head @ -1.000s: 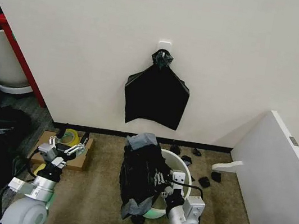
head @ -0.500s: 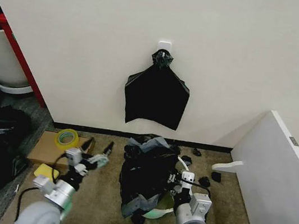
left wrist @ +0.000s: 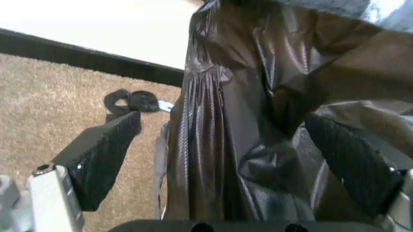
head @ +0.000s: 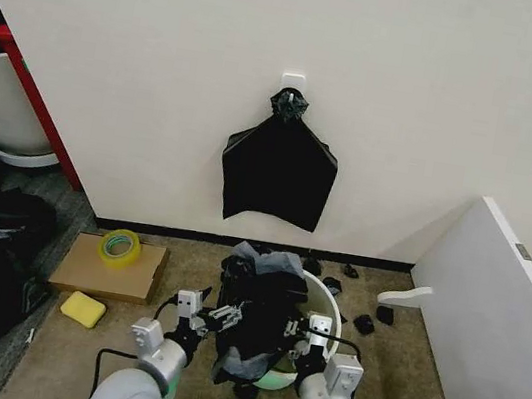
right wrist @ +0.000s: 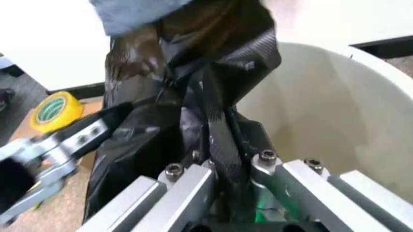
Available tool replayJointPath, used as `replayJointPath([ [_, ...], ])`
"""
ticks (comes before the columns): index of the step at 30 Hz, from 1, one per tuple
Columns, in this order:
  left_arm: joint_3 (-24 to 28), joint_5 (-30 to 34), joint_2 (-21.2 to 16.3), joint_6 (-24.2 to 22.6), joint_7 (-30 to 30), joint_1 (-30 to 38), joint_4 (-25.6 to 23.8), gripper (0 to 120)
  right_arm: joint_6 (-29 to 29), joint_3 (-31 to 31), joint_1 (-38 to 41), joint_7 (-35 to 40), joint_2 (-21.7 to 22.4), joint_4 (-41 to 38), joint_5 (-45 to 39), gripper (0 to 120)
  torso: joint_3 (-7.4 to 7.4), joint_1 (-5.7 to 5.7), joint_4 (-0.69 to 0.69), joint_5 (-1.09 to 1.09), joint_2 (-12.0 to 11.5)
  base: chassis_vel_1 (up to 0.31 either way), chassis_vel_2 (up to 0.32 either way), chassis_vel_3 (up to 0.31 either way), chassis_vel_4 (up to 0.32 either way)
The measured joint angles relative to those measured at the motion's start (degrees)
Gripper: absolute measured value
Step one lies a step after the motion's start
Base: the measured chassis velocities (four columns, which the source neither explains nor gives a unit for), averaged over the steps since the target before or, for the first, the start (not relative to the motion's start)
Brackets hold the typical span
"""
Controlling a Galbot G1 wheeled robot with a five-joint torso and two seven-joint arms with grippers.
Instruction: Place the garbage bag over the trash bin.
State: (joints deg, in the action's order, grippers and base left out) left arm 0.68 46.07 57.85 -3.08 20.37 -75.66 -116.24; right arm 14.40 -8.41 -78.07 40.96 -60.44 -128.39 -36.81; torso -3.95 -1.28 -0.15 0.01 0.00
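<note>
The garbage bag [head: 253, 311] is bunched up and draped over the left side of the trash bin [head: 324, 297], hanging down the outside toward the carpet, with a greyish flap sticking up at the top. The bin sits on the floor just in front of the wall, its right-hand rim bare and white.

My right tool [right wrist: 223, 159] is clamped on a fold of the bag right at the bin's rim (the plastic is pinched tight between the fingers). My left tool [left wrist: 239, 159] has its fingers [left wrist: 103, 154] spread apart, one on either side of the bag's wrinkly plastic, up against the left face of it.

Further out: a flat black bag bundle [head: 278, 171] hangs on the wall hook above, and a yellow tape roll [head: 119, 246] sits on cardboard [head: 98, 271] off to my left, with a yellow sponge [head: 83, 308] beside it.
</note>
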Motion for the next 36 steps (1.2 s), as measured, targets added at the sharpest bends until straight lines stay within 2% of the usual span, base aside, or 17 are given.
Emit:
replayJointPath([
  [10, 2.5, 0.6, -1.9, -6.1, 2.4, 5.3, -1.1, 100, -0.5, 0.1, -0.1, -0.8, -0.2, -0.1, 1.8, 0, 0.00, 0.00, 0.00, 0.00, 0.0, 0.000, 0.000, 0.000, 0.000],
  [17, 3.1, 2.2, -2.9, -10.7, 3.5, 7.8, -3.6, 100, -0.8, 0.3, -0.3, -1.2, -0.7, 0.1, 2.9, 0, 0.00, 0.00, 0.01, 0.00, 0.0, 0.000, 0.000, 0.000, 0.000],
  [26, 5.5, 1.8, -2.0, -14.5, 5.9, 9.2, -1.8, 100, -0.8, 0.3, -0.4, -1.5, -0.8, 0.1, 2.9, 0, 0.00, 0.00, 0.01, 0.00, 0.0, 0.000, 0.000, 0.000, 0.000],
  [30, 6.9, 2.3, -1.7, -18.6, 9.3, 10.7, -1.1, 99, -0.8, 0.4, -0.6, -1.5, -0.8, 0.0, 2.9, 0, 0.00, 0.00, 0.01, 0.00, 0.0, 0.000, 0.000, 0.000, 0.000],
  [31, 7.5, 3.2, -1.6, -21.0, 10.6, 11.5, -1.1, 96, -0.9, 0.5, -0.6, -1.5, -0.8, -0.1, 2.9, 0, 0.00, 0.00, 0.01, 0.00, 0.0, 0.000, 0.000, 0.000, 0.000],
  [33, 7.6, 3.6, -1.5, -21.8, 11.1, 11.8, -1.1, 94, -0.9, 0.5, -0.6, -1.5, -0.8, -0.1, 2.9, 0, 0.00, 0.00, 0.01, 0.00, 0.0, 0.000, 0.000, 0.000, 0.000],
  [36, 8.1, 6.5, -1.2, -25.9, 13.7, 13.6, -1.4, 87, -0.9, 0.6, -0.7, -1.6, -0.9, -0.2, 2.9, 0, 0.00, 0.00, 0.01, 0.00, 0.0, 0.000, 0.000, 0.000, 0.000],
])
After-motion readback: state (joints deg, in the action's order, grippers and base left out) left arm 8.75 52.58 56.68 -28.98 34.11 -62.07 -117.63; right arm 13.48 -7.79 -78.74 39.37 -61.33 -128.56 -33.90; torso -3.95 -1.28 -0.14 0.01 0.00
